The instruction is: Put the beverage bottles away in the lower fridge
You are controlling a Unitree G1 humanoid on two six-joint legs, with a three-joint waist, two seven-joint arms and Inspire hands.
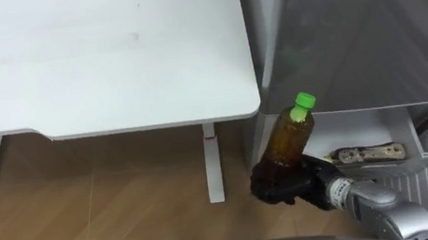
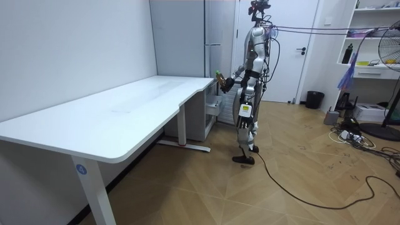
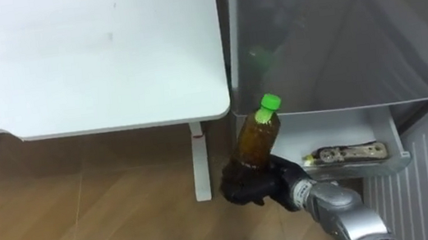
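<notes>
Right hand grips bottle — base hidden.

Long white L-shaped desk along pale grey wall. Light wood-plank floor. White door at back; white wall shelves beside it.

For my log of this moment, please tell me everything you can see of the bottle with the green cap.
The bottle is clear plastic, as it looks, filled with brown liquid almost to the neck, and closed with a green cap. It is tilted, cap toward the right. The dark right robot hand curls round its base. It is held in the air beside the corner of the white desk, before the open fridge drawer.
</notes>
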